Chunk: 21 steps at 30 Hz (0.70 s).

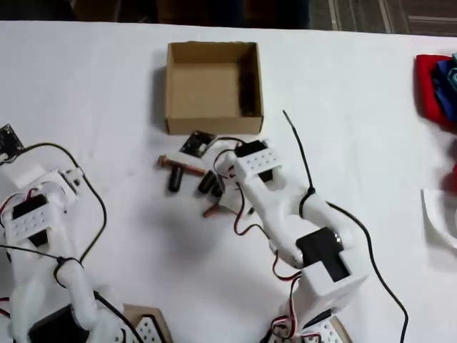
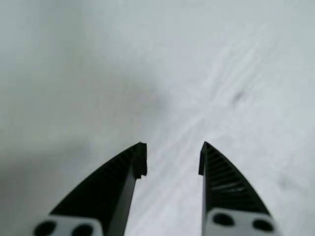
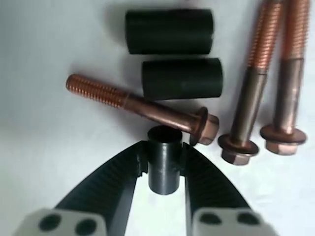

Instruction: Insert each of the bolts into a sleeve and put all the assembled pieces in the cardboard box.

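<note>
My right gripper [image 3: 165, 152] is shut on a black sleeve [image 3: 164, 169], which stands upright between its fingertips. Just beyond lies a copper bolt [image 3: 142, 105], then two more black sleeves [image 3: 182, 78] [image 3: 170, 31] on their sides. Two further bolts [image 3: 248, 88] [image 3: 288, 83] lie side by side. In the high view this pile [image 1: 203, 182] sits on the white table just in front of the open cardboard box [image 1: 175, 86], under the right arm [image 1: 257, 171]. My left gripper [image 2: 172, 160] hangs open over bare table, with the left arm [image 1: 43, 200] at the left edge.
A red and blue bundle [image 1: 435, 86] and a white object [image 1: 439, 214] lie at the table's right edge. Wires trail from both arms, and a black cable [image 1: 296, 150] runs along the right arm. The box holds nothing.
</note>
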### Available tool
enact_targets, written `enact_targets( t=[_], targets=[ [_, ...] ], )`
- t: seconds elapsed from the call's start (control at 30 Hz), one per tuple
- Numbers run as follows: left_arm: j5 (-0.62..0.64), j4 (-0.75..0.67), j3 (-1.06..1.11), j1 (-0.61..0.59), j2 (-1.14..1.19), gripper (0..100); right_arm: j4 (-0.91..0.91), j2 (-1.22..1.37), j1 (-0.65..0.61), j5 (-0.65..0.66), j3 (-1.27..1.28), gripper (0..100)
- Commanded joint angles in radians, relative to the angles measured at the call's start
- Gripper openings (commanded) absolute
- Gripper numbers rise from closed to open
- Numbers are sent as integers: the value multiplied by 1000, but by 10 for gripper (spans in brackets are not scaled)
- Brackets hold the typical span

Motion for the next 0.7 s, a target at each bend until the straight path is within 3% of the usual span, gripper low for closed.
enact_targets(
  t=[0.0, 0.27, 0.67],
  targets=[
    [5, -17, -42, -3, -6, 192, 2, -5, 31, 14, 0, 91],
    [5, -12, -45, -3, -6, 192, 4, -5, 102, 21, 0, 91],
    [5, -12, -47, -3, -9, 192, 7, -7, 105, 21, -3, 136]
  ],
)
